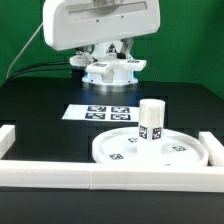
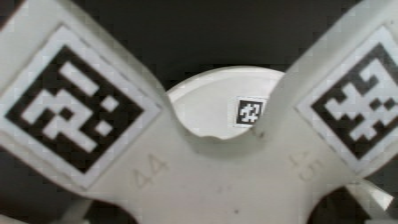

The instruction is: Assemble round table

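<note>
The gripper (image 1: 108,61) has its fingers drawn narrow on the cross (image 1: 112,73), holding it beyond the marker board (image 1: 104,112), while the leg (image 1: 151,121) stands upright on the disc (image 1: 188,152), just behind the front rail (image 1: 60,178), toward the exterior view's right.

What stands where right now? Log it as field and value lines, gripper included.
gripper: the gripper is shut on the white plastic cross-shaped piece, lifted clear of the black table
leg: short white cylinder leg, upright near the disc's middle
disc: large white rimmed flat disc, lying beside the front white border rail
board: marker board, flat between arm and disc
</note>
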### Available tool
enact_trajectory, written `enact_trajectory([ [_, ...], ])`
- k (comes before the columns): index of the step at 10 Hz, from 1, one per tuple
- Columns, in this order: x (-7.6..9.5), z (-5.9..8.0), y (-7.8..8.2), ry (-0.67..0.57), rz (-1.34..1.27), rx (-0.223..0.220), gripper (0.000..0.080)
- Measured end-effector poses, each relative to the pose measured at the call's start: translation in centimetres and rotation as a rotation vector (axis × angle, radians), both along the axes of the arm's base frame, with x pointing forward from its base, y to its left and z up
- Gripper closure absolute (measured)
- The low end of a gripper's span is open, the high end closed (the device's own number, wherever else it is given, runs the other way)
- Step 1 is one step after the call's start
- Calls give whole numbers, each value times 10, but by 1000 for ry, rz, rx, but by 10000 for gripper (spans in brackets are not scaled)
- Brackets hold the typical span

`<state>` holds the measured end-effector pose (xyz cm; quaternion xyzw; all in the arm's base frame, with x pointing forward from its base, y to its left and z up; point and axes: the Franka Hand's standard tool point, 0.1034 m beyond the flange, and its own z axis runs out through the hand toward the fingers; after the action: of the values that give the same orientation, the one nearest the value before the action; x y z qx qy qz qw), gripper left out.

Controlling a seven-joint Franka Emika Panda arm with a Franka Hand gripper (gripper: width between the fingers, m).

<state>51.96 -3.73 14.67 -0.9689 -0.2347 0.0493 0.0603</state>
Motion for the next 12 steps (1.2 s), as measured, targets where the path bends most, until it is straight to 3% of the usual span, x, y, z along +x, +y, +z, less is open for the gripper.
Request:
enact_trajectory([
  [2,25,10,13,-42,48,4,353],
  [4,59,13,37,-70,116,19,353],
  [9,60,10,41,-70,112,20,351],
  [12,49,-5,63,-96,106,14,351],
])
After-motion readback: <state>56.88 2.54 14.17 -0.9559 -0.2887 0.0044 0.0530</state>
